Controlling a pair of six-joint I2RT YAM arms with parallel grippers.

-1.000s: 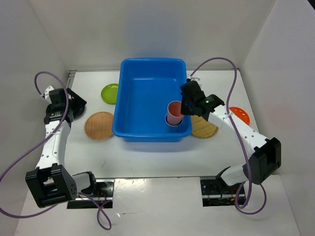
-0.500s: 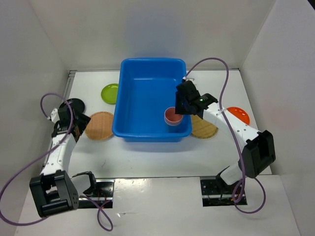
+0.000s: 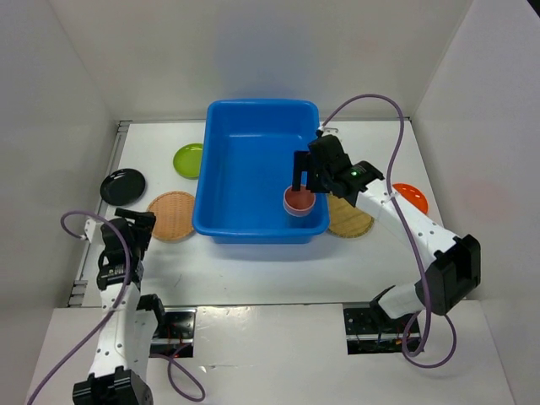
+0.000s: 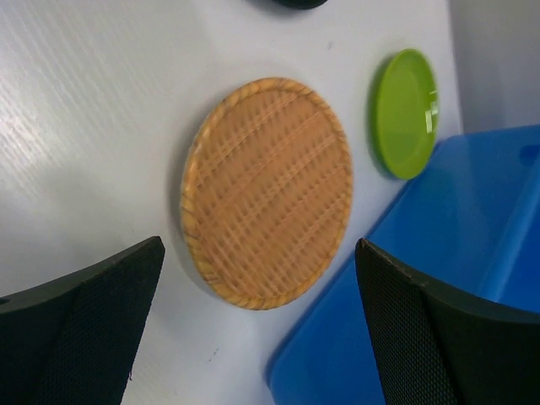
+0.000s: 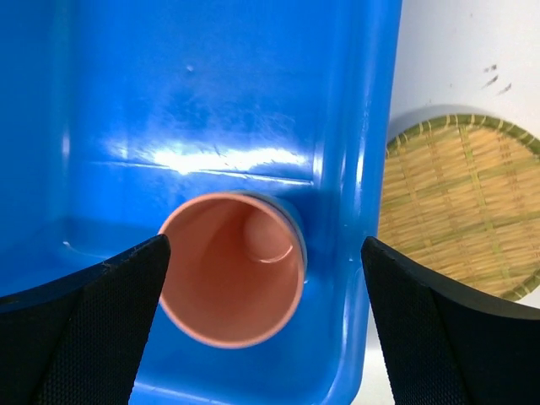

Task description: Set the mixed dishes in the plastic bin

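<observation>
The blue plastic bin [image 3: 253, 229] stands mid-table. A reddish-pink cup [image 3: 297, 200] stands upright in its near right corner, free of any grip. My right gripper [image 3: 304, 179] hovers just above it, open, its fingers well apart on either side of the cup [image 5: 232, 283]. Near the table's front left, my left gripper [image 3: 137, 221] is open and empty, facing a tan woven plate [image 3: 170, 215] that lies between its fingers in the left wrist view [image 4: 268, 190]. On the table lie a lime-green plate [image 3: 189, 159], a black plate [image 3: 122, 186], an orange plate [image 3: 411, 197] and a second woven plate [image 3: 350, 218].
White walls close in the table on the left, back and right. The bin's wall [image 4: 439, 219] lies close to the right of the left woven plate. The second woven plate [image 5: 460, 202] is tucked against the bin's right side.
My right gripper has opened and let go of the cup, which now stands in the bin. My left arm has drawn back from the black plate toward the near edge.
</observation>
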